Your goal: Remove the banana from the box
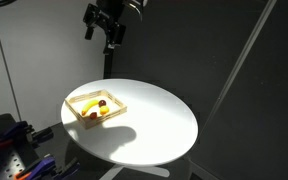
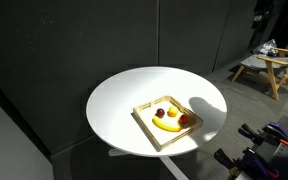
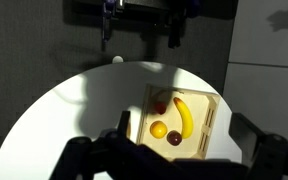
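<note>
The yellow banana (image 3: pixel 183 116) lies in the light-wood box (image 3: pixel 212 115) on the round white table (image 3: pixel 74 110). In both exterior views the banana (image 1: pixel 91 107) (image 2: pixel 167 124) rests inside the box (image 1: pixel 77 111) (image 2: pixel 147 130), beside small round fruits. My gripper (image 1: pixel 109 30) hangs high above the table's far edge, well clear of the box. In the wrist view its dark fingers (image 3: pixel 181 122) frame the box from far above, spread apart and empty.
A red round fruit (image 3: pixel 160 104), a yellow-orange one (image 3: pixel 158 129) and a dark one (image 3: pixel 174 138) share the box. The box sits near the table's edge (image 1: pixel 154 125). A wooden armchair (image 2: pixel 264 65) and dark equipment (image 2: pixel 264 140) stand beyond the table.
</note>
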Robot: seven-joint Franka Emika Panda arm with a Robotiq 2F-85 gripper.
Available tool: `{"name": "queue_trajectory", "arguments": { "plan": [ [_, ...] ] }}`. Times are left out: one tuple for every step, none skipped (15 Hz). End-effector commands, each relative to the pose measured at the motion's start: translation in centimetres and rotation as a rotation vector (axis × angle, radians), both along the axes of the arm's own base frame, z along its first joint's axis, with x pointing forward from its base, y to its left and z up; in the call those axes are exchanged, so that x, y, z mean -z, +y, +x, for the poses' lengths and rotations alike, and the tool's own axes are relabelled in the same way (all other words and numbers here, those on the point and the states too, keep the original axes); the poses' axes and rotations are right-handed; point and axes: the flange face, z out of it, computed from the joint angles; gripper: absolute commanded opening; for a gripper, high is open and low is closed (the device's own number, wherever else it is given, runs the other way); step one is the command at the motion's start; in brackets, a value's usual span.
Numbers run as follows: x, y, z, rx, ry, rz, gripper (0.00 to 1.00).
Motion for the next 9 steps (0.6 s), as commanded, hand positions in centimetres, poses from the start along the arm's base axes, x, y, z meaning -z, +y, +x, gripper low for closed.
{"name": "queue_trajectory", "arguments": {
  "plan": [
    [-0.2,0.6,0.3,-0.014,-0.008,-0.022,1.0],
    [-0.2,0.9,0.4,-0.02,-0.009,-0.03,1.0],
    [-0.2,1.2,0.5,-0.026,-0.011,-0.041,1.0],
    [-0.2,1.5,0.7,-0.032,-0.012,-0.049,1.0],
    [-0.1,1.8,0.8,-0.037,-0.015,-0.056,1.0],
    [-0.1,2.0,1.0,-0.041,-0.019,-0.065,1.0],
    [-0.1,2.3,1.2,-0.047,-0.02,-0.074,1.0],
    [0.0,2.7,1.4,-0.055,-0.022,-0.087,1.0],
    [0.1,3.1,1.6,-0.063,-0.025,-0.1,1.0]
  ]
}}
